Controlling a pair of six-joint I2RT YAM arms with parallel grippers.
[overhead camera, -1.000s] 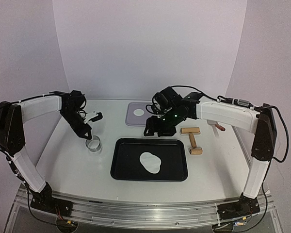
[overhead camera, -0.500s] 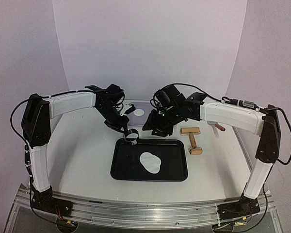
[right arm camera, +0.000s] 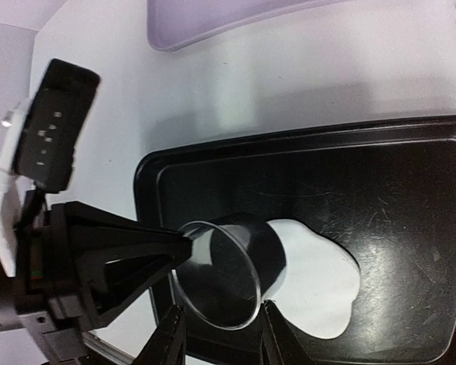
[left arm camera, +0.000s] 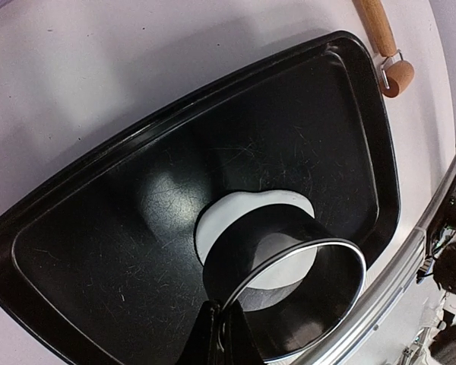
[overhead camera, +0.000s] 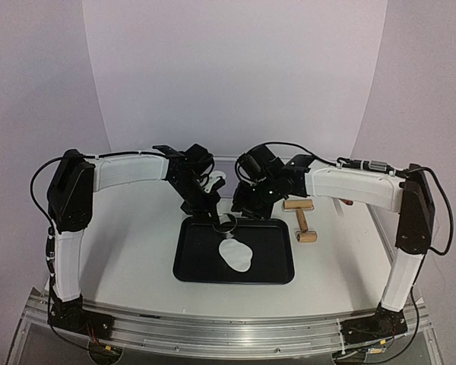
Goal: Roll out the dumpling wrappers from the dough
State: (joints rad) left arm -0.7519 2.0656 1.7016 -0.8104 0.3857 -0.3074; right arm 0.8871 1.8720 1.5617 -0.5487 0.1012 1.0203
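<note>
With the dough [overhead camera: 236,255] lying as a flattened, seemingly uncut sheet in the black tray [overhead camera: 273,270], my left gripper [left arm camera: 216,334] pinches the ring cutter [left arm camera: 235,251] by its rim just above it and my right gripper [right arm camera: 222,346] stands spread beside the ring, so I judge that stamping out the next dumpling wrapper is yet to do.

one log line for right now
left gripper: shut on ring cutter | ring cutter: above dough in tray | right gripper: open, flanking ring cutter

My left arm [overhead camera: 129,169] stretches inward over the middle, left gripper [left arm camera: 219,334] pinched tight on a ring cutter [left arm camera: 243,247]. My right arm [overhead camera: 349,182] bends in toward it (wrist tipped down), right gripper [right arm camera: 222,323] with fingers apart.
</note>
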